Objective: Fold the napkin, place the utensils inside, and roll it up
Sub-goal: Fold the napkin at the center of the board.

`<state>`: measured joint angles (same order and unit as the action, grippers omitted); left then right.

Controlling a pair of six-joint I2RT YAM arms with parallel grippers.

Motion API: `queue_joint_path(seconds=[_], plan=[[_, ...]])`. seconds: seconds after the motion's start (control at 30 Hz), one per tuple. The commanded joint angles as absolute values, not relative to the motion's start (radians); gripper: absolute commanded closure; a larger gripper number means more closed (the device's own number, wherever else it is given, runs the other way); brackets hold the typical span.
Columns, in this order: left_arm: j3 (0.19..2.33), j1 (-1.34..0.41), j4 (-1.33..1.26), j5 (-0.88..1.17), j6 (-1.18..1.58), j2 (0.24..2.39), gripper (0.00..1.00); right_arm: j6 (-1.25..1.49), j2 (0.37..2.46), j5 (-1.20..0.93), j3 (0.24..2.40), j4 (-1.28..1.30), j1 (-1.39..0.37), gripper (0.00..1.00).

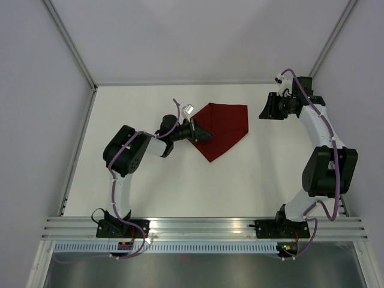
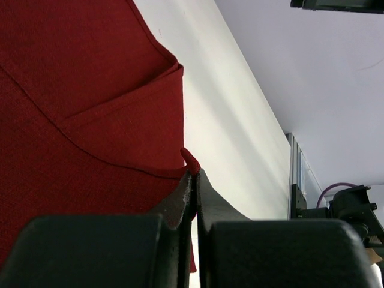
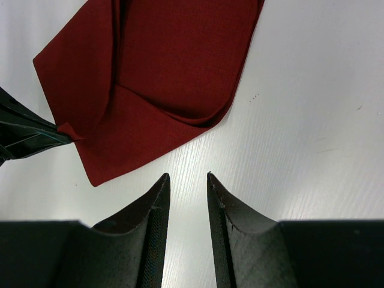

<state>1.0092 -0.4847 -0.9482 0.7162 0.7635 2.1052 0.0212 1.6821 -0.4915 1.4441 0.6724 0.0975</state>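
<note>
Top external view: the white table (image 1: 180,186) carries the napkin (image 1: 225,129), which lies flat a little beyond the middle of the surface, between the two arms. The cloth is dark red and folded over itself. Its far edge runs straight and its near side narrows to a point toward the arm bases.

Left wrist view: the napkin (image 2: 90,90) shows overlapping layers with hemmed edges crossing one another, and the table (image 2: 240,150) is bare to its right.

Right wrist view: the napkin (image 3: 174,60) shows a folded flap with a rounded crease near its lower right.

Left gripper (image 1: 207,137): it reaches in from the left and meets the napkin's left edge. In its own wrist view the left gripper (image 2: 193,175) is clenched, fingers pressed together, with a small tuft of red cloth standing up between the tips. The right wrist view confirms this: the left gripper (image 3: 60,133) is pinched onto a corner of the cloth.

Right gripper (image 1: 264,109): it hangs to the right of the napkin, apart from it. In its own view the right gripper (image 3: 187,175) has its jaws partly spread with nothing between them, over bare table (image 3: 312,120) just short of the napkin's edge.
</note>
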Motion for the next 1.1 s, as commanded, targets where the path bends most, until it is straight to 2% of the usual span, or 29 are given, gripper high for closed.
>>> queue_joint_path(seconds=[0.0,1.07], plan=[[0.988,-0.494,-1.032,0.761,0.704,2.094,0.98,0.018,1.646,-0.502,1.440,0.661,0.098,0.63],[0.943,-0.509,-0.960,0.801,0.617,2.077,0.96,0.020,1.658,-0.486,1.439,0.655,0.092,0.63]])
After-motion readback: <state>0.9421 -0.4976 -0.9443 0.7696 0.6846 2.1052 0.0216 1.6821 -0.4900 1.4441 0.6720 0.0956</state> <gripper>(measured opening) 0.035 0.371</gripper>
